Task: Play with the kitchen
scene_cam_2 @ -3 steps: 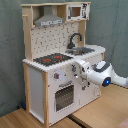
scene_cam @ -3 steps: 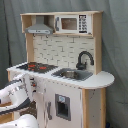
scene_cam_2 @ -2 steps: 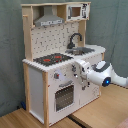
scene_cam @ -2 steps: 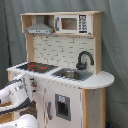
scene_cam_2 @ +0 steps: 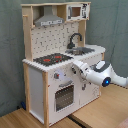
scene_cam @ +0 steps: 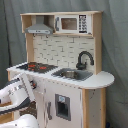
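First exterior view. The kitchen fills the centre and right of the frame, standing upright before a grey curtain. Hood at upper left, microwave at upper centre, tiled back panel below them. Stovetop at middle left of the counter; sink just to its right, with the black faucet rising behind it. A dark panel sits on the lower front. The arm enters from the lower left, its gripper pressed close to the front face just under the stovetop edge, apparently so as to reach the controls there. Whether the fingers are apart or together cannot be told here.

Second exterior view. The kitchen occupies the left and centre, resting on a wooden tabletop. The stovetop is at middle left, the sink and faucet at centre right. The oven door is at lower centre, with knobs above it. The arm comes in from the right edge and its gripper meets the front beside the knobs, above the oven door; finger spacing again cannot be told. Judged: the counter overhang and the oven handle crowd the approach, and the arm's bulk hides part of the right-hand front.
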